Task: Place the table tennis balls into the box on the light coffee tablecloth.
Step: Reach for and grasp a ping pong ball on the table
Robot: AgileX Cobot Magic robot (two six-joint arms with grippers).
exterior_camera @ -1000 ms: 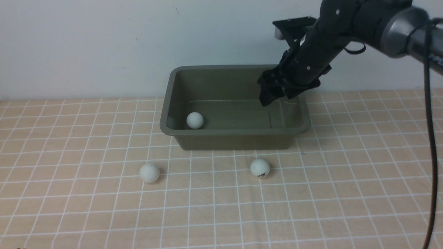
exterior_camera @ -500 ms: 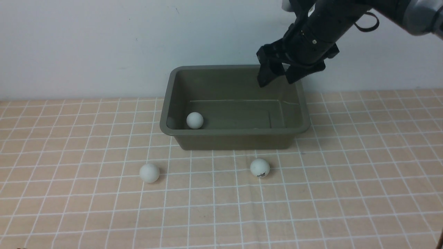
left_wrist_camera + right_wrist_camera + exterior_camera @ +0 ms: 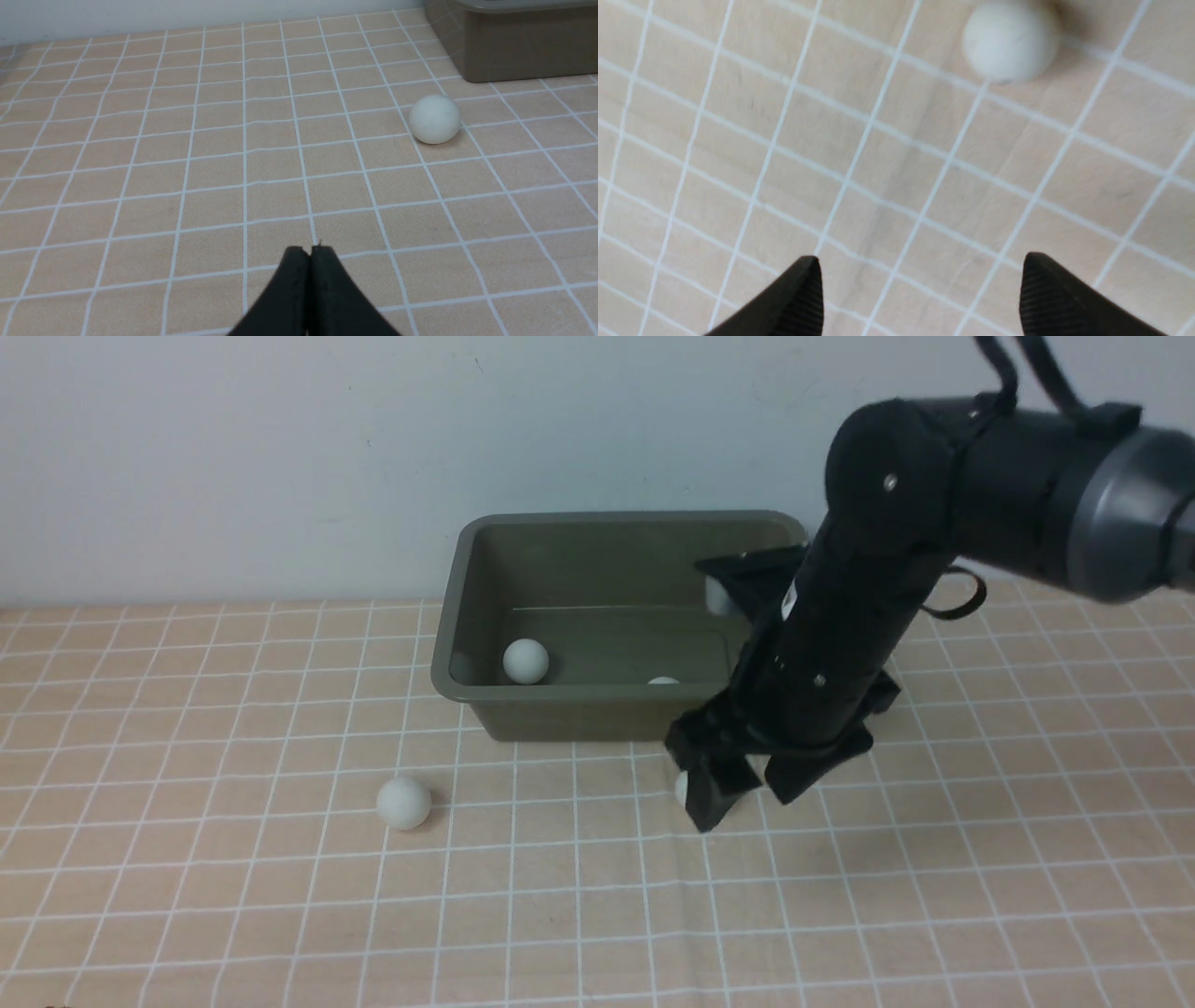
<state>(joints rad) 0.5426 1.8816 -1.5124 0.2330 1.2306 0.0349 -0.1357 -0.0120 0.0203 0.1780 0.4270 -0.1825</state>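
The olive-grey box (image 3: pixel 467 616) stands on the light coffee tablecloth (image 3: pixel 280 915). One white ball (image 3: pixel 526 661) lies inside it at the left, and the top of a second ball (image 3: pixel 663 680) shows behind the front wall. A third ball (image 3: pixel 403 803) lies on the cloth in front left and also shows in the left wrist view (image 3: pixel 435 119). A fourth ball (image 3: pixel 681 787) is mostly hidden behind my right gripper (image 3: pixel 747 807), which is open and empty well above the cloth. In the right wrist view this ball (image 3: pixel 1011 39) lies ahead of the open gripper (image 3: pixel 920 261). My left gripper (image 3: pixel 309 249) is shut and empty.
A plain white wall runs behind the box. The box's corner (image 3: pixel 514 46) shows in the left wrist view. The right arm (image 3: pixel 980 495) reaches across the box's right end. The left arm does not show in the front view.
My right arm has swung from above the box's far right side forward to well above the cloth in front of the box. A second ball now shows inside the box.
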